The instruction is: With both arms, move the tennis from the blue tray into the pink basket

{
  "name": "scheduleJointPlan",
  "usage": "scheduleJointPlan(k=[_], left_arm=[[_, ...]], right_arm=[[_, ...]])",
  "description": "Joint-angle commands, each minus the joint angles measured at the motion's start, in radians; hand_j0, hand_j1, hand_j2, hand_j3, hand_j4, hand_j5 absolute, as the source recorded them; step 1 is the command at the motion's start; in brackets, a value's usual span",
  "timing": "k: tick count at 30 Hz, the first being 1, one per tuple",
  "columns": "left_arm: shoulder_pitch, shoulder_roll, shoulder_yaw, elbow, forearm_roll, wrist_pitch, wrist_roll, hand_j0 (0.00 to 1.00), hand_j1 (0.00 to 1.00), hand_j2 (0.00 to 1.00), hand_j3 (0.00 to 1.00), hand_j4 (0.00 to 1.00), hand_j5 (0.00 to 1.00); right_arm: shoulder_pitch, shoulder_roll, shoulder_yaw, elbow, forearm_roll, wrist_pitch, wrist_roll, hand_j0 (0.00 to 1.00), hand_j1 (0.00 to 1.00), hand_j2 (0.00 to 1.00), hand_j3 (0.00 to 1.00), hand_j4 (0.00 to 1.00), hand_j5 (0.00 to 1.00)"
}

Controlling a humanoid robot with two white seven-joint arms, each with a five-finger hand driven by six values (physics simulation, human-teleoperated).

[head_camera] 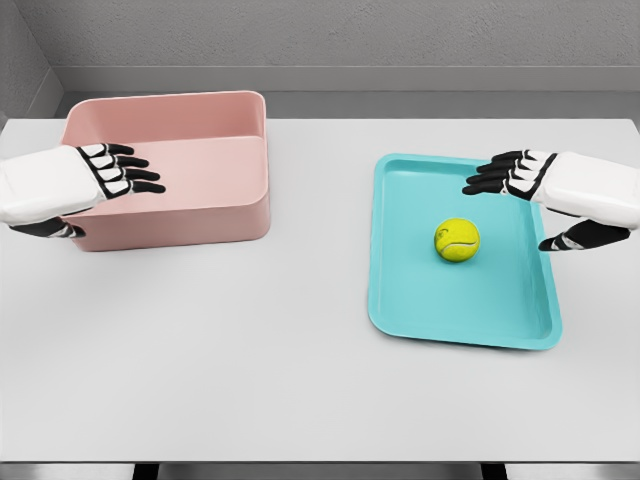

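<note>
tennis ball [456,240]: yellow-green, sits loose on the blue tray [400,300], near the tray's middle, nothing touching it
blue tray: flat on the right half of the tabletop [300,380], long side running front to back
pink basket [200,215]: far-left part of the tabletop, close to the back edge, open side up
right hand [525,178]: comes in from the right edge, hangs over the tray's far-right corner, fingers stretched out flat pointing left, thumb down, holding nothing
left hand [108,172]: comes in from the left edge, over the basket's left side, fingers spread and straight, pointing right, gripping nothing
</note>
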Motion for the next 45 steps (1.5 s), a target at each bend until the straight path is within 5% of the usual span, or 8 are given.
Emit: scheduleJointPlan(k=[1,7,9,10,15,23,34,45], left_arm=[[0.002,-0.001,0.001,0.000,0.006,0.001,-0.002,1.00,1.00,1.00,1.00,1.00,1.00],[0.009,-0.002,0.001,0.000,0.006,0.001,-0.014,1.00,1.00,1.00,1.00,1.00,1.00],[0.009,-0.002,0.001,0.000,0.004,0.001,-0.014,1.00,1.00,1.00,1.00,1.00,1.00],[0.009,-0.004,0.001,0.000,0.004,0.001,-0.015,1.00,1.00,1.00,1.00,1.00,1.00],[0.009,-0.007,-0.011,0.000,0.006,0.001,-0.028,1.00,1.00,1.00,1.00,1.00,1.00],[0.009,-0.011,-0.011,0.000,0.004,0.001,-0.028,1.00,1.00,1.00,1.00,1.00,1.00],[0.011,-0.021,-0.013,0.000,0.004,0.001,-0.028,1.00,1.00,1.00,1.00,1.00,1.00],[0.009,-0.021,-0.013,0.001,0.004,0.001,-0.028,1.00,1.00,1.00,1.00,1.00,1.00]], right_arm=[[0.000,-0.001,-0.001,0.003,-0.004,0.001,-0.001,1.00,1.00,1.00,1.00,1.00,1.00],[-0.008,0.071,0.004,0.029,0.123,0.001,0.017,1.00,1.00,1.00,1.00,1.00,1.00],[-0.009,0.099,0.004,0.049,0.123,0.001,0.076,1.00,1.00,1.00,1.00,1.00,1.00],[-0.031,0.185,0.004,0.124,0.126,0.001,0.198,1.00,1.00,1.00,1.00,1.00,1.00],[-0.046,0.246,0.025,0.186,0.125,0.001,0.290,1.00,1.00,1.00,1.00,1.00,1.00],[-0.094,0.304,0.042,0.227,0.128,0.001,0.303,1.00,1.00,1.00,1.00,1.00,1.00],[-0.121,0.436,0.065,0.414,0.188,0.001,0.327,1.00,1.00,1.00,1.00,1.00,1.00],[-0.127,0.475,0.079,0.476,0.214,0.001,0.327,1.00,1.00,1.00,1.00,1.00,1.00]])
